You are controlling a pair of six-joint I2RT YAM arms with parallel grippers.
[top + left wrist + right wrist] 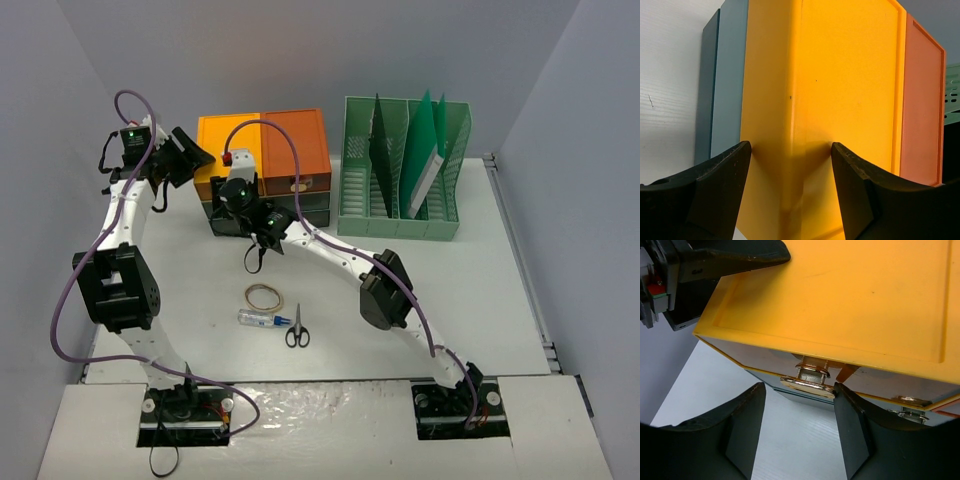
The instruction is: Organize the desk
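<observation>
While the right pincer [799,390] gapes around a handle [807,383], the left pincer [790,146], also apart, straddles the box [845,75] corner.

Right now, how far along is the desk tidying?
Done: nothing; rubber band, tube and scissors lie loose on the desk. In hand: right hand straddles a drawer handle; left hand flanks the corner of the drawer unit. Left: likely open the drawer, stow the three.

Smooth, slightly shiny yellow-orange plastic on the drawer unit [850,295] top. Polished, mirror-bright metal for the pull [809,383] at lower centre. Matte off-white desk [450,290], faintly ribbed up close, kinda like corrugated plastic sheet. Green slotted plastic for the file rack [400,215] upper right. Dull black fingers [740,430], scuffed pale along the edges.
</observation>
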